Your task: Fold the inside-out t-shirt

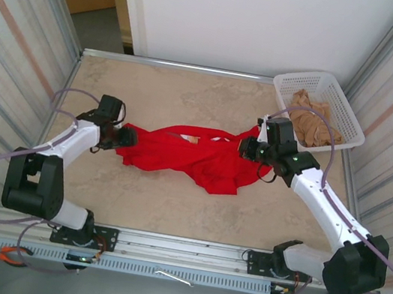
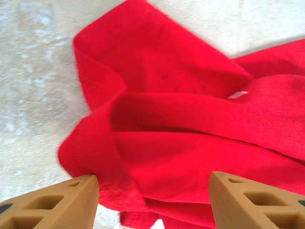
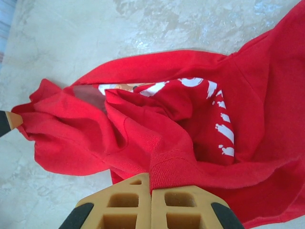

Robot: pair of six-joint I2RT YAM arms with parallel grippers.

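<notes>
Two pincers sit at opposite ends of the crumpled shirt, and they are not in the same state. The right pincer [image 3: 151, 179] is pressed fully closed, with a ridge of red hem nipped between its tips. The left pincer [image 2: 152, 180] stands well apart, its tips straddling a bunched corner of the cloth without clamping anything. Between them the inside-out t-shirt [image 1: 188, 153] lies in a rumpled heap across the middle of the bench [image 1: 189, 100]. Its layers are folded over one another, and white lettering [image 3: 221, 124] shows inside an opening near the right end. Off in the far right corner a white basket [image 1: 345, 105] holds a tan cloth [image 1: 308, 121], well clear of the work. To my eye the danger is a lopsided pull. If the right arm lifts or draws away before the left has bitten, the whole shirt could slide across the bench instead of spreading. The right's hold looks thin, too, and the hem might slip free under tension. The left could also catch several stacked folds at once and keep the heap tangled.
</notes>
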